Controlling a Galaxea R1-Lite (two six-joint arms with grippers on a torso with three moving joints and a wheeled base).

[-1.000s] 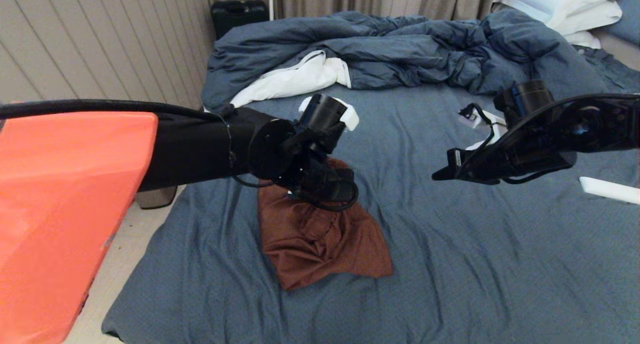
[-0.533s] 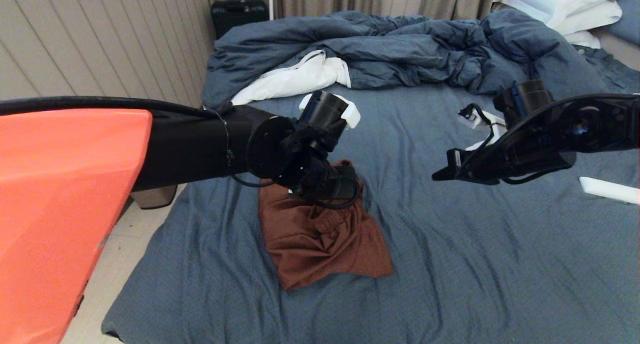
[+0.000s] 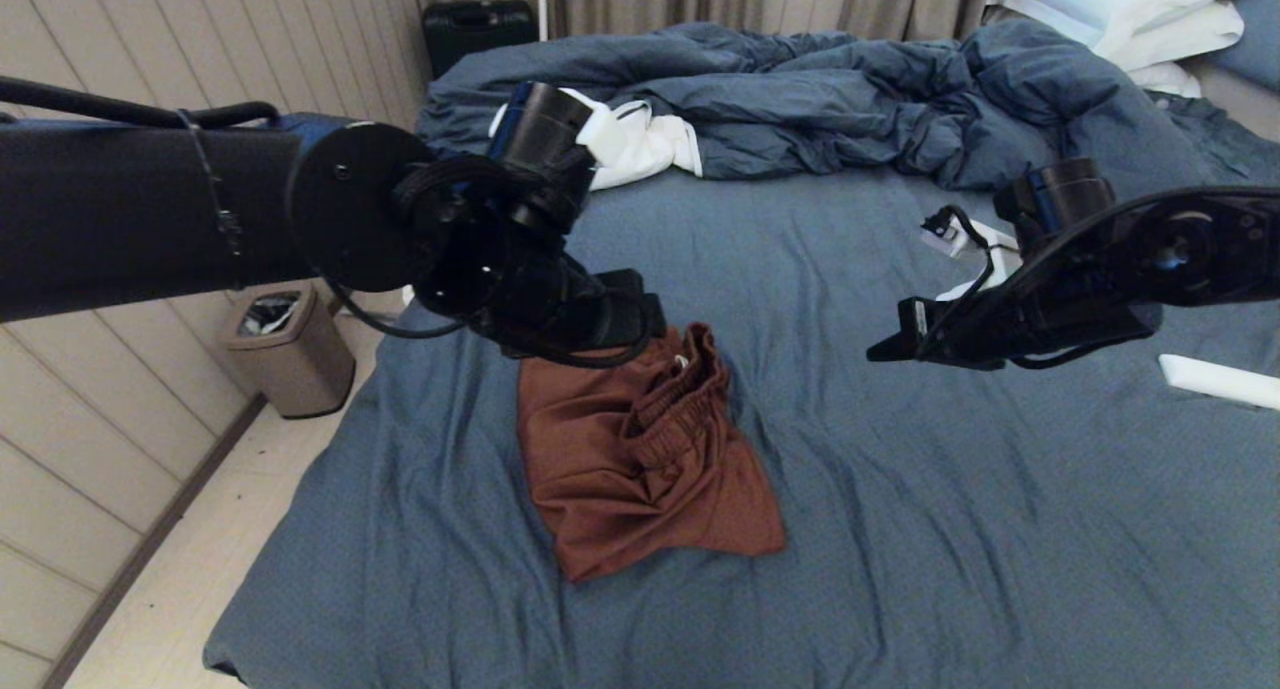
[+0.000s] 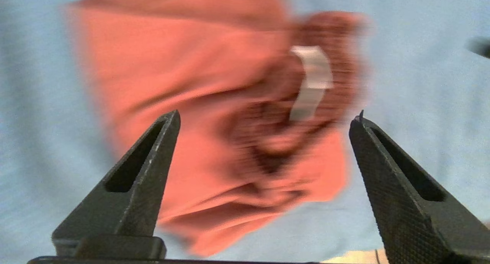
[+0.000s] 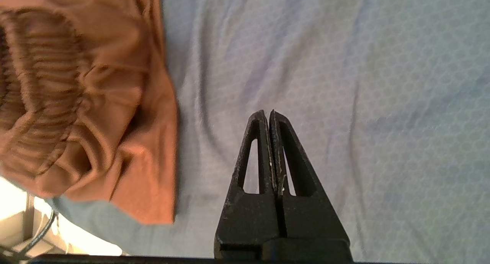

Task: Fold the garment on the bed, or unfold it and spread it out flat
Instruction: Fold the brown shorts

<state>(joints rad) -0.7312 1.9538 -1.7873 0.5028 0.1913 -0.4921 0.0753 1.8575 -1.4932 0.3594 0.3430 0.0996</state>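
- Spread wide and gripping nothing, my left claw [image 4: 264, 116] is hanging above the rust-brown garment [image 3: 640, 449]; a second ago it was down on the cloth at the waistband end, so I am reading this as a release and a lift away.
- Compared with a second ago, the elastic waistband [image 3: 685, 394] is now lying gathered in a ridge toward the heap's 1 o'clock corner, with a white label [image 4: 312, 80] showing.
- I am judging the garment neither folded nor flat: it is sitting in a rumpled, roughly triangular heap on the bed [image 3: 1000, 529], near the middle of the slate-blue sheet, its point aimed at 6 o'clock.
- My right claw [image 5: 270, 116] is sitting pressed shut and empty over bare sheet, out at 3 o'clock from the heap and clear of it.
- I am finding the left wrist view smeared by motion, so I cannot make out the folds or where the leg hems are lying.
- My left arm is covering the heap's 11 o'clock edge in the head view; no logo or text line is showing anywhere.
- At 12 o'clock the blue duvet [image 3: 800, 99] is lying bunched, well apart from the garment.
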